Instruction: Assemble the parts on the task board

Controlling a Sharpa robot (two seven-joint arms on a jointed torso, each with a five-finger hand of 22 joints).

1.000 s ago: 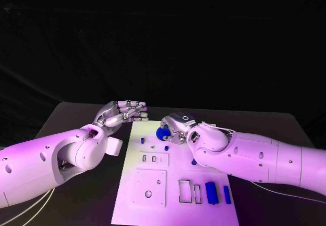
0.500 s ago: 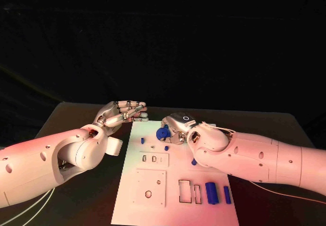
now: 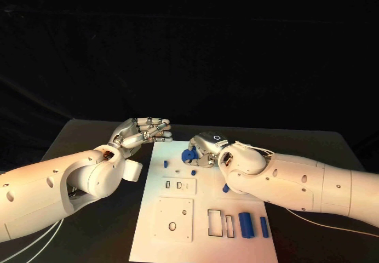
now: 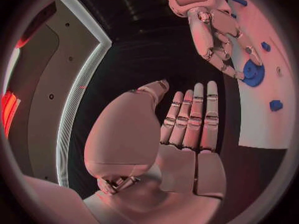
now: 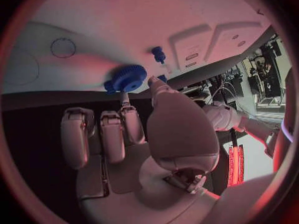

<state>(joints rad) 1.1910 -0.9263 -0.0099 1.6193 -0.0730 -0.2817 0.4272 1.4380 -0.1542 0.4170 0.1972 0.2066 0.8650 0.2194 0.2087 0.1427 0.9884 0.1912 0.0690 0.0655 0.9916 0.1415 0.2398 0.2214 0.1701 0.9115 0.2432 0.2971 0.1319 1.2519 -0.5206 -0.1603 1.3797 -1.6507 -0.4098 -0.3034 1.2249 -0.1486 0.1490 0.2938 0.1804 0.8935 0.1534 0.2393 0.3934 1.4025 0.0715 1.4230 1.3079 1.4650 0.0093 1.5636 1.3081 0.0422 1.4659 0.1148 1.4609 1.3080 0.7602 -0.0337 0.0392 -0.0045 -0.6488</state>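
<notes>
Upper middle of head view: right hand (image 3: 208, 149) pinches the small blue toothed plastic gear (image 3: 189, 155) at white task board (image 3: 204, 241); left hand (image 3: 146, 130) empty, fingers together, beside it.

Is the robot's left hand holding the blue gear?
No, the left hand holds nothing, its fingers straight; the blue gear sits at the right hand's fingertips.

the left hand (image 3: 144, 131) hovers with fingers straight and together, holding nothing. the right hand (image 3: 207, 148), just beside it, pinches a blue gear (image 3: 189, 155) at its fingertips.
</notes>
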